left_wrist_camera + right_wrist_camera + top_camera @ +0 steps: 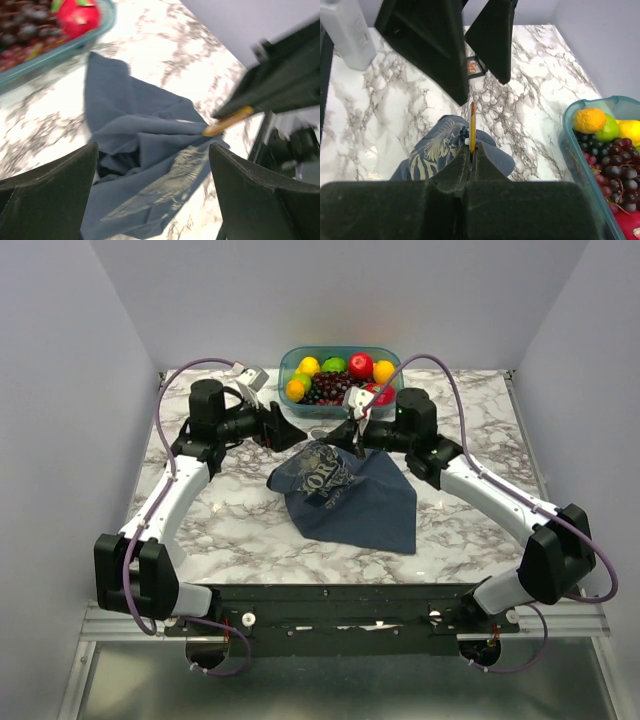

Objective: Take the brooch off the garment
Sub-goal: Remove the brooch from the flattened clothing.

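The dark blue garment (355, 502) lies crumpled mid-table, its pale print facing up (432, 150). One fold of it rises to a peak at the brooch (227, 121), a flat oval piece. My right gripper (472, 149) is shut on the brooch (472, 122), which sticks out from between its fingertips just above the cloth. In the overhead view the right gripper (357, 440) stands at the garment's far edge. My left gripper (153, 147) is open, its fingers spread wide over the garment (140, 150) with nothing between them. It sits just left of the right one (285, 430).
A teal bowl (292, 358) of fruit and grapes stands at the back of the marble table, just behind both grippers. Its rim (568, 137) is close to the right gripper's right side. White walls close in the table on three sides.
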Tool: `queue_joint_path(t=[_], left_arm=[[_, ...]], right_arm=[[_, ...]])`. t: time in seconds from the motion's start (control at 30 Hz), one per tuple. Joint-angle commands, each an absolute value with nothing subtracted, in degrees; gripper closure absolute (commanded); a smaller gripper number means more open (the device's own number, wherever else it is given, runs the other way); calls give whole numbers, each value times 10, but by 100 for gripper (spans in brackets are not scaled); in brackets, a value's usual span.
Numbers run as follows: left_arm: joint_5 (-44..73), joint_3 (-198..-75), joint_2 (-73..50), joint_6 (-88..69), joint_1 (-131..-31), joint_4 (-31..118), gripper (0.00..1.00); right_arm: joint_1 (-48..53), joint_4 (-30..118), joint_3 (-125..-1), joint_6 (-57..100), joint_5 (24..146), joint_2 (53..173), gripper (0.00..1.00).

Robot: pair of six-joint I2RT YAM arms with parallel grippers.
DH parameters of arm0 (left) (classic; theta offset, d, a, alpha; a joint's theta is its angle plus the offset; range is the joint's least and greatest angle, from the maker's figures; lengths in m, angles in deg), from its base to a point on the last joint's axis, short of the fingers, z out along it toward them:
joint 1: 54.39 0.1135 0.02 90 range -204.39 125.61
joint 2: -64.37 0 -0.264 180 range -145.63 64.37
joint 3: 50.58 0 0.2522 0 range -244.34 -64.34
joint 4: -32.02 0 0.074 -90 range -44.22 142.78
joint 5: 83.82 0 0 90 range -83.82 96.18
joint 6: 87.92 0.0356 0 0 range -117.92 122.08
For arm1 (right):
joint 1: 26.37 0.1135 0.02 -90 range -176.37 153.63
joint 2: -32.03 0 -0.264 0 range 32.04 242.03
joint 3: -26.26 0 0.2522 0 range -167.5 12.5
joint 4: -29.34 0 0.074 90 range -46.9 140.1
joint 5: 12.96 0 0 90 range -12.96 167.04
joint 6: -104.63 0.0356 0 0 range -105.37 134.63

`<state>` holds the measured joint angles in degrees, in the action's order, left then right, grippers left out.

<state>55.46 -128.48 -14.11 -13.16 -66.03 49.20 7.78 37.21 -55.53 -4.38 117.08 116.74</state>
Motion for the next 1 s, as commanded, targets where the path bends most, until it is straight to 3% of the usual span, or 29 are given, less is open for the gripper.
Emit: queue_joint_path(t=[0.0,0.23,0.4,0.9,0.97], left_arm=[[507,-1248,-148,-166,-646,444,2],[582,-1240,-209,-117,-671,449,13],[646,-1268,-221,-207,-710,363,18],[705,-1304,-184,-220,-693,397,20],[686,-1297,-171,-203,-678,430,15]], right_arm=[[94,283,-546,-81,1113,1158,99],[109,236,-545,-69,1052,1165,100],[133,195,-534,-82,987,1182,100],[142,146,-547,-68,804,1266,100],[142,143,-551,-60,802,1268,100]])
